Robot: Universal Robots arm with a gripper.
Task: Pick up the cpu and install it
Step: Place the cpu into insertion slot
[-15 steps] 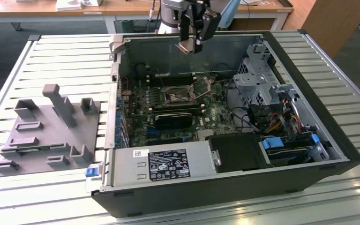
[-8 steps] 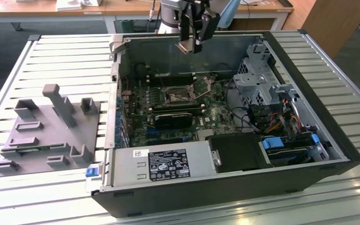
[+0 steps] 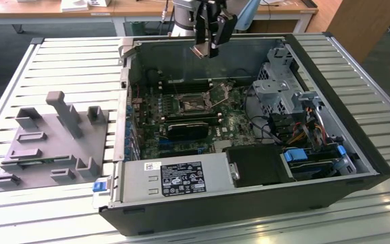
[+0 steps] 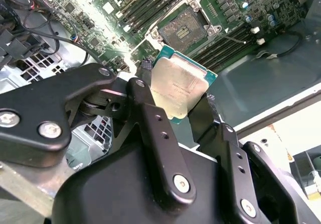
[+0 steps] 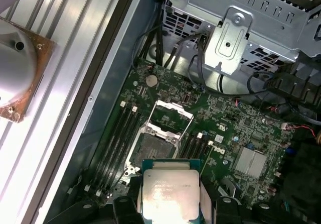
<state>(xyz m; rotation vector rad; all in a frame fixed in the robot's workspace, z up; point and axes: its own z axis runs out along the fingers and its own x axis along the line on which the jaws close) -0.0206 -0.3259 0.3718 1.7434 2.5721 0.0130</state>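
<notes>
It is looking like a robotics lab or workshop: an opened computer case (image 3: 249, 206) is lying on a slatted aluminium worktop (image 3: 66, 61) beneath the gripper (image 3: 207, 52), grey fixture blocks (image 3: 53, 137) are sitting off to one side of it, and wooden desks (image 3: 46, 11) are standing beyond it.

The room is bright, with light falling from above. The ribbed metal bench (image 3: 53, 61) shines, and its near edge on the exterior view's left burns out almost to white. Inside the open computer case (image 3: 181, 56) it is dimmer, and the far wall and the corner under the drive cage (image 3: 280, 81) sit in shadow. In the second wrist view a hot glare washes over part of the motherboard (image 4: 95, 3). In the first wrist view the cpu (image 5: 170, 201) gives back a pale sheen off its metal top.
</notes>
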